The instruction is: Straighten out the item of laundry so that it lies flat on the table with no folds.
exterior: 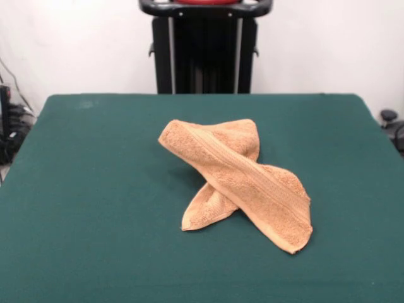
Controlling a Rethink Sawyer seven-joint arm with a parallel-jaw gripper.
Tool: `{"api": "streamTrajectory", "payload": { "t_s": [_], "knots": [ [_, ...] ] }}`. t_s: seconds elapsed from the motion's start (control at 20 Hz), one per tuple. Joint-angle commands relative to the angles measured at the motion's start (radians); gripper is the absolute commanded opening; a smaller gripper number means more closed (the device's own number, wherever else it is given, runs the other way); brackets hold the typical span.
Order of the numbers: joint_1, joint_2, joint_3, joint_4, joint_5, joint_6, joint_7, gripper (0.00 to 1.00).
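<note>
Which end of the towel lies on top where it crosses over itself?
The wide end with the ribbed band, running to the picture's lower right, lies on top; the narrower end pokes out beneath it.

Orange-tan towel (243, 183) with ribbed woven band; dark green table (95, 189); black pedestal (205, 53)

Orange-tan towel (243, 180) (folded, crossed) mid-table (95, 189)

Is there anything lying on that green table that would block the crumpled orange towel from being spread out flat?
Nothing visible does. The folded orange-tan terry-cloth towel lies alone near the middle of the dark green felt-topped table, with bare cloth on every side. The robot's tool is not in view.
</note>
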Motion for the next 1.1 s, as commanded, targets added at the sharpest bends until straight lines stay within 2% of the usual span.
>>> {"api": "streamTrajectory", "payload": {
  "t_s": [0.05,0.55,0.8,1.1],
  "knots": [
    [0.014,0.003,-0.036,0.058,-0.014,0.173,0.173,1.0],
    [-0.007,0.055,-0.031,0.001,-0.013,0.188,0.183,1.0],
    [-0.059,0.162,0.015,-0.041,0.01,0.11,0.142,1.0],
    [-0.074,0.275,0.055,-0.093,0.031,0.02,0.157,1.0]
  ]
}}
